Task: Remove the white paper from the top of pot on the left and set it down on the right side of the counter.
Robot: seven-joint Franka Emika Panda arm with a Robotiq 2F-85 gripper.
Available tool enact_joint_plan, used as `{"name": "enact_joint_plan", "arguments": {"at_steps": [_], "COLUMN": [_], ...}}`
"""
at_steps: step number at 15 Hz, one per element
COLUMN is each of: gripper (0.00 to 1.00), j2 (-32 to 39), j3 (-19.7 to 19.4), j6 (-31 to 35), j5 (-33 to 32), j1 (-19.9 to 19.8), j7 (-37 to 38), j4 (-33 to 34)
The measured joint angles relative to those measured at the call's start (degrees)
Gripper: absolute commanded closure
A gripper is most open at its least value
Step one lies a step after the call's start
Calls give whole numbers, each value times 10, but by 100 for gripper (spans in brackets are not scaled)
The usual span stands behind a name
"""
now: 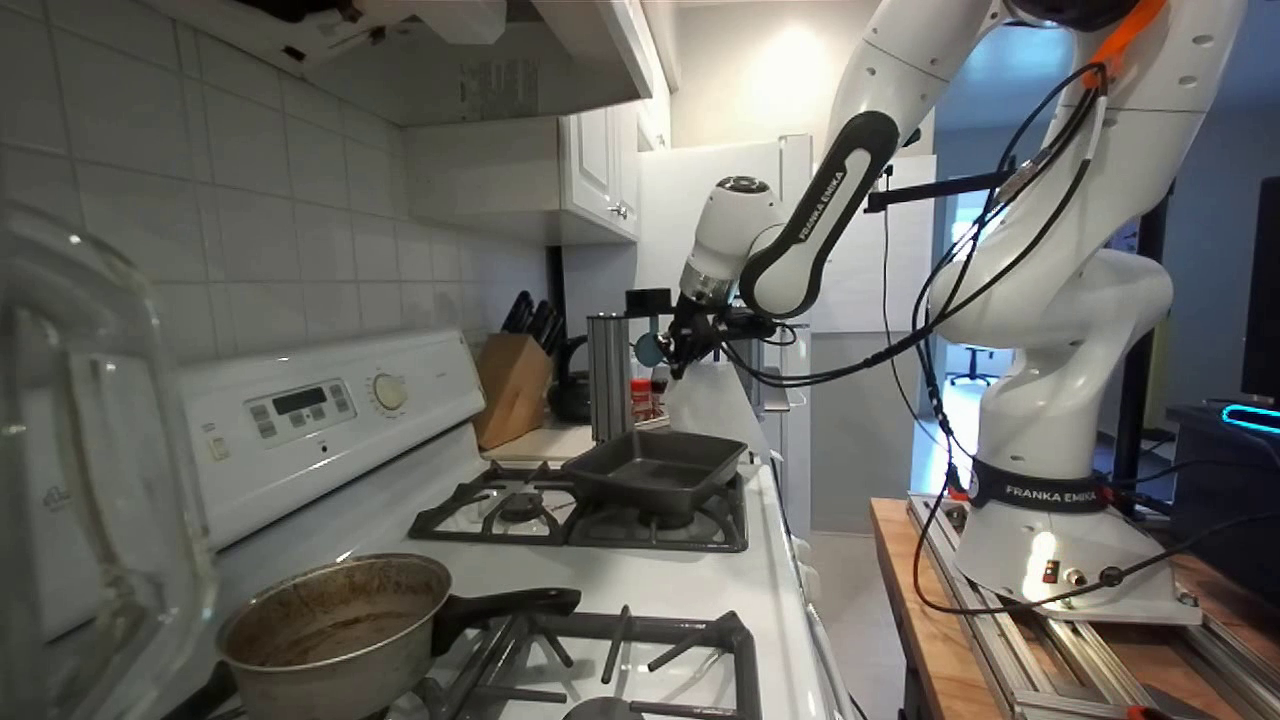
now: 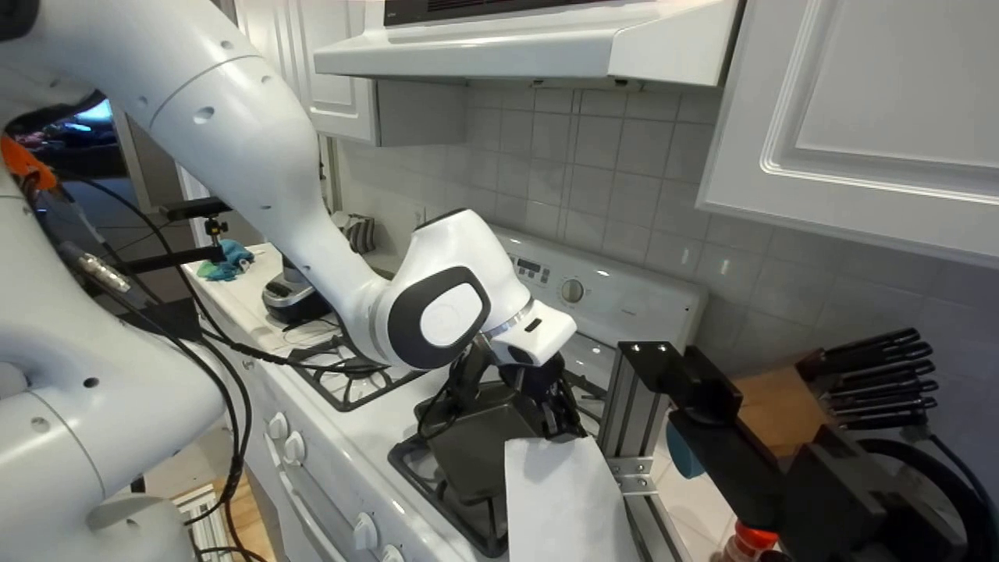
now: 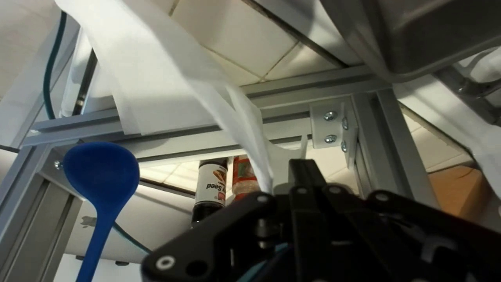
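Note:
The white paper (image 1: pixel 703 400) hangs from my gripper (image 1: pixel 678 368) at the far end of the stove, past the griddle pan. It also shows in an exterior view (image 2: pixel 566 499) below the gripper (image 2: pixel 568 434), and in the wrist view (image 3: pixel 156 78) as a folded sheet running up to the left. In the wrist view my gripper (image 3: pixel 307 164) is shut, with the paper pinched at its fingertips. I cannot tell whether the paper's lower end touches anything. The pot (image 1: pixel 350 680), a worn metal saucepan with a dark handle, stands uncovered on the near burner, away from the gripper.
A dark square griddle pan (image 1: pixel 650 490) sits on the far burners. An upright aluminium frame (image 2: pixel 624 421) stands beside the gripper; its bars show in the wrist view (image 3: pixel 375 149). A blue spoon (image 3: pixel 101 172), spice jars (image 3: pixel 213 182) and a knife block (image 1: pixel 512 390) are close by.

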Motion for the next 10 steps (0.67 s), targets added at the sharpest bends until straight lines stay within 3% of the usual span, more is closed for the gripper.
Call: {"name": "enact_joint_plan", "arguments": {"at_steps": [10], "gripper": [100], "j2": [-8], "j3": [127], "j6": [7], "j5": [-151], "j1": [-111], "j7": [-83], "j4": [32]}}
